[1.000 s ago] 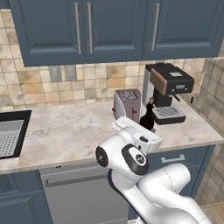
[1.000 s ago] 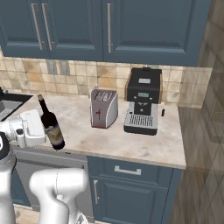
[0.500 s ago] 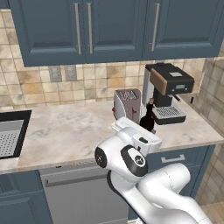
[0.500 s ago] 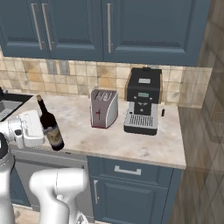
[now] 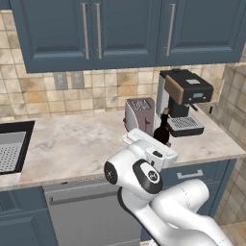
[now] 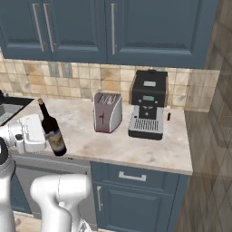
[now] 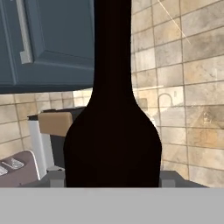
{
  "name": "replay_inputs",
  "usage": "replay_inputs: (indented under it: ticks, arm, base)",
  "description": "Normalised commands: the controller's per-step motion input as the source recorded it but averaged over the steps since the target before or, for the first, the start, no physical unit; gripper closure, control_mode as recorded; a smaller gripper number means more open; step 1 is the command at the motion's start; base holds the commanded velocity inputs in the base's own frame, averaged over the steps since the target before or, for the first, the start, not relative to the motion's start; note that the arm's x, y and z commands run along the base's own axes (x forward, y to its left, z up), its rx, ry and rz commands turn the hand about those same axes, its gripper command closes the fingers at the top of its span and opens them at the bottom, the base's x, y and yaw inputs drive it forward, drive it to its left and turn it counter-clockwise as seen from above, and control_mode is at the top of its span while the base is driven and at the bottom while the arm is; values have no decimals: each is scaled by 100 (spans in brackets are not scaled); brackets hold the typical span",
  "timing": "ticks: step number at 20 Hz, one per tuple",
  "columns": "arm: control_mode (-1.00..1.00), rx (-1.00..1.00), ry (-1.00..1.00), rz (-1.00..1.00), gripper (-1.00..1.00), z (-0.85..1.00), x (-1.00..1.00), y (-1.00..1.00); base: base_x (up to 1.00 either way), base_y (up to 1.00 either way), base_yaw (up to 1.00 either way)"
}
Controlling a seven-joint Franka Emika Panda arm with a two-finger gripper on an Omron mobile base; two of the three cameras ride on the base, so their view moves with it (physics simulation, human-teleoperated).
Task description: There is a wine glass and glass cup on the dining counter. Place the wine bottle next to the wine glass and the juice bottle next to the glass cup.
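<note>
The wine bottle (image 6: 52, 132), slim and nearly black with a long neck, leans slightly in the air in front of the wall counter (image 6: 136, 145). My gripper (image 6: 45, 136) is shut on its lower body from the left. In the left base view the wine bottle (image 5: 162, 130) pokes up just behind my white hand, in front of the coffee machine. In the hand view the wine bottle (image 7: 113, 131) looms dark and very close. The wine glass, glass cup, juice bottle and dining counter are out of view.
A silver toaster (image 6: 108, 112) and a black coffee machine (image 6: 147, 104) stand behind the bottle against the tiled wall. A sink (image 5: 9, 149) lies at the counter's far left. Blue upper cabinets (image 5: 96, 29) hang overhead. A bare stretch of counter (image 5: 72, 144) lies between sink and toaster.
</note>
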Motion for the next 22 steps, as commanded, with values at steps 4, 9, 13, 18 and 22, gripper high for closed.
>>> replay_inputs:
  ticks: [4, 9, 13, 18, 22]
  arm:
    - [100, 0, 0, 0, 100, 0, 0, 0]
    - [100, 0, 0, 0, 100, 0, 0, 0]
    - [100, 0, 0, 0, 100, 0, 0, 0]
    - [100, 0, 0, 0, 100, 0, 0, 0]
    - [100, 0, 0, 0, 100, 0, 0, 0]
  base:
    - [-58, 8, 0]
    - [-72, 14, 3]
    - [-67, 16, 20]
    - [-16, 7, 92]
    - [-4, 0, 100]
